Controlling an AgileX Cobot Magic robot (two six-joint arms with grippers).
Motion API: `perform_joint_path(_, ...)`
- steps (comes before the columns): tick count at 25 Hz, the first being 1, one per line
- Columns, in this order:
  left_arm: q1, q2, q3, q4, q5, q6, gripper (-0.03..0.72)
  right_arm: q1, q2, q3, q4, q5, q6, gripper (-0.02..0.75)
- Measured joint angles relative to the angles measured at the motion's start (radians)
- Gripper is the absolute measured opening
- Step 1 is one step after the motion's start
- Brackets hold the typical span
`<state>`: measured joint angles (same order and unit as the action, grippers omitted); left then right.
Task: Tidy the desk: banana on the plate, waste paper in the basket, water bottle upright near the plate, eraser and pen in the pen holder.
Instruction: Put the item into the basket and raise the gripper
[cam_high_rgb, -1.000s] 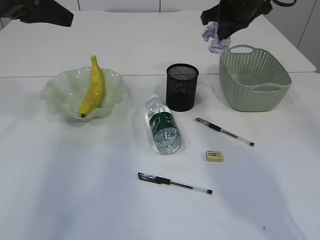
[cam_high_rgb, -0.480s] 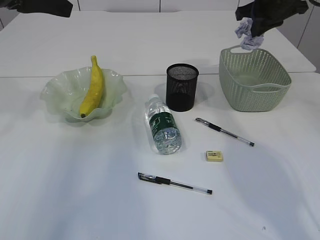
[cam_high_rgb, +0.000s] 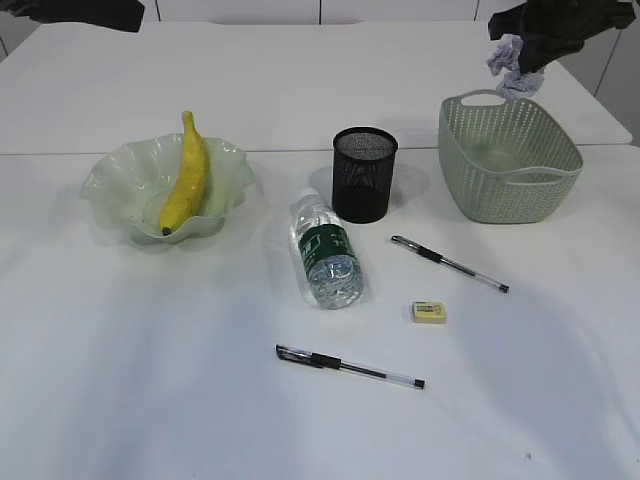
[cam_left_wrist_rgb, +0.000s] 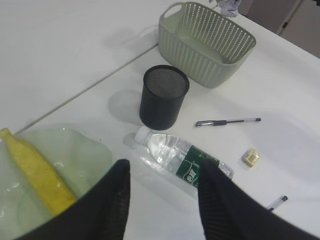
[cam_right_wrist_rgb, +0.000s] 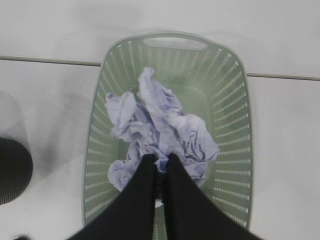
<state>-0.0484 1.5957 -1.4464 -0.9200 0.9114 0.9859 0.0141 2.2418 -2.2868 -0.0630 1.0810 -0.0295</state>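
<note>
Since a second ago I see my right gripper (cam_right_wrist_rgb: 160, 165) has carried the waste paper (cam_high_rgb: 512, 66) rightward, from over the gap between the pen holder (cam_high_rgb: 364, 173) and the basket (cam_high_rgb: 510, 175) to above the basket's far rim; nothing else on the worktop (cam_high_rgb: 150, 380) has shifted. Its fingers (cam_right_wrist_rgb: 140, 200) are pinched almost together on the crumpled lilac wad, which in the right wrist view hangs over the basket's open interior (whether it touches the bottom I cannot tell). In the exterior view both arms are cut off at the top edge, so only dark bulk shows, and the left gripper (cam_left_wrist_rgb: 162, 200) is only partly visible at the top left, clearer in its own wrist view, its dark ribbed fingers (cam_left_wrist_rgb: 220, 210) standing moderately apart around nothing, high over the plate (cam_high_rgb: 120, 190). That plate is translucent pale green with a wavy, ruffled rim, and the yellow banana (cam_high_rgb: 186, 176) lies in it. The clear plastic water bottle (cam_high_rgb: 325, 252), green-labelled, lies on its side just in front of the black mesh cylinder of the pen holder. The basket is pale green perforated plastic with loop handles. Two black-gripped clear pens lie flat, one (cam_high_rgb: 448, 263) right of the bottle, one (cam_high_rgb: 348, 366) nearer me, with the small yellowish eraser (cam_high_rgb: 429, 312) between them.
</note>
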Motion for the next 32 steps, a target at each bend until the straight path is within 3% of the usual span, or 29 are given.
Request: perform_joint_path(32, 0.0, 0.0, 0.0, 0.0, 0.023, -0.021, 0.317, 0.0, 0.138, 0.0, 0.002, -0.017, 0.002, 0.01)
